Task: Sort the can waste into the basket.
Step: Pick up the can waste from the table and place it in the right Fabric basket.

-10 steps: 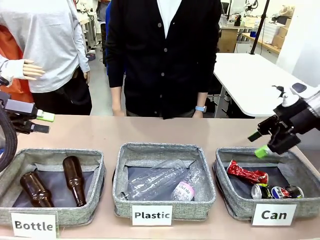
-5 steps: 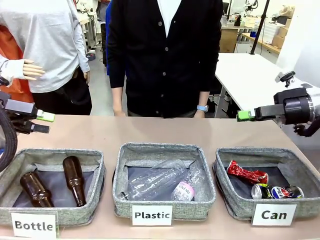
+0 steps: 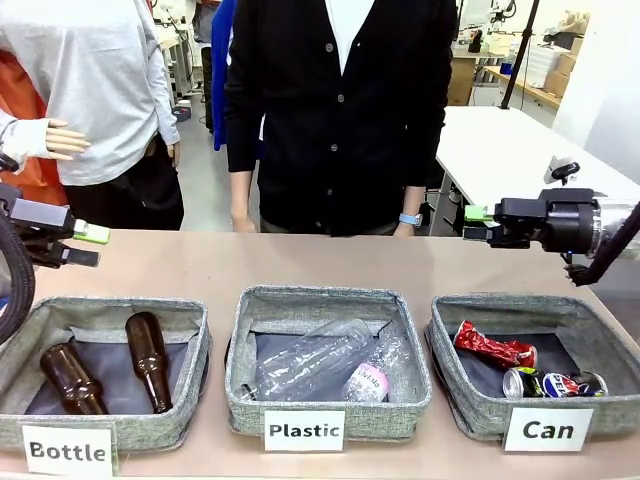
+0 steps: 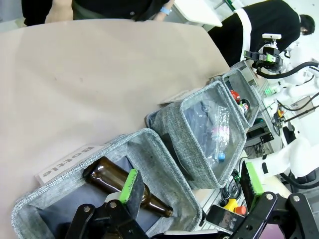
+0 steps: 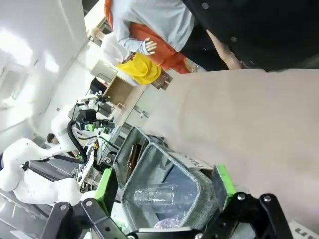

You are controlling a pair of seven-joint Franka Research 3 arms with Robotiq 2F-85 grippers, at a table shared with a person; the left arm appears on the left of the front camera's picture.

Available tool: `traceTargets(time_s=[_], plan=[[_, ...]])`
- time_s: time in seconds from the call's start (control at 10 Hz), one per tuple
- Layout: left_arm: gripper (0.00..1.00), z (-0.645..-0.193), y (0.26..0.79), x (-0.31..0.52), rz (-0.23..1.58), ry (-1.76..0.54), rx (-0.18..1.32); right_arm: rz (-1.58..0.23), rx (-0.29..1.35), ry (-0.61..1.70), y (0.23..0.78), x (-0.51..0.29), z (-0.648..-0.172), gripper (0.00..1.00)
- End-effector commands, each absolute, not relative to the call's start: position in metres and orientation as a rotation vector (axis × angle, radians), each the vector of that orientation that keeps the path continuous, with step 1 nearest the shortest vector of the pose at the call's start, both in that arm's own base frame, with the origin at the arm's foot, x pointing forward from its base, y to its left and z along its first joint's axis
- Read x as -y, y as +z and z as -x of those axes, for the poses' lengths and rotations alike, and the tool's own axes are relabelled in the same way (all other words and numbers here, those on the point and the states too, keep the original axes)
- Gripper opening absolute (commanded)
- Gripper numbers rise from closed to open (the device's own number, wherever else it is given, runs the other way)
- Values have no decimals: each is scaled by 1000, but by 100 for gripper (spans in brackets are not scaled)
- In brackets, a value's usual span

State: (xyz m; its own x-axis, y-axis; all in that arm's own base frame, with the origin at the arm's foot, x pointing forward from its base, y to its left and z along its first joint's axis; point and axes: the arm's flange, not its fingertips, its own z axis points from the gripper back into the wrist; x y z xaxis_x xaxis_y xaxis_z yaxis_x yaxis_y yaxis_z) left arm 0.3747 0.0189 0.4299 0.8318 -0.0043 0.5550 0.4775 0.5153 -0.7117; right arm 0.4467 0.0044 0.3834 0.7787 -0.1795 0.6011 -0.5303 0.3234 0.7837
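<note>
Two cans lie in the grey basket (image 3: 441, 335) labelled "Can" at the front right: a crushed red can (image 3: 495, 349) and a dark blue-black can (image 3: 548, 383) in front of it. My right gripper (image 3: 476, 224) hangs level above the table behind that basket, pointing left, open and empty. At the far left my left gripper (image 3: 92, 246) is open and empty too, above the table behind the "Bottle" basket. In the left wrist view the open left gripper (image 4: 192, 181) frames the row of baskets, with the can basket (image 4: 247, 82) farthest. The right wrist view has the right gripper (image 5: 164, 186) open.
The "Bottle" basket (image 3: 190, 345) holds two brown glass bottles (image 3: 148, 360). The "Plastic" basket (image 3: 240, 345) in the middle holds clear plastic bottles (image 3: 320, 362). A person in a black cardigan (image 3: 340, 110) stands at the far edge. Bare tabletop (image 3: 300, 262) lies behind the baskets.
My right gripper has risen from over the can basket's back edge and turned level, now pointing left. The left arm has not moved. The person has shifted slightly right.
</note>
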Motion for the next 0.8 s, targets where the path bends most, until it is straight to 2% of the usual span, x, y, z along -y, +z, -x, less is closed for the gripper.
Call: traceTargets(time_s=[0.0, 0.7], plan=[[100, -371, 431, -20, 1002, -311, 529, -1249, 694, 256, 389, 0, -439, 100], [100, -371, 431, -20, 1002, -311, 529, -1249, 694, 256, 389, 0, -439, 100]])
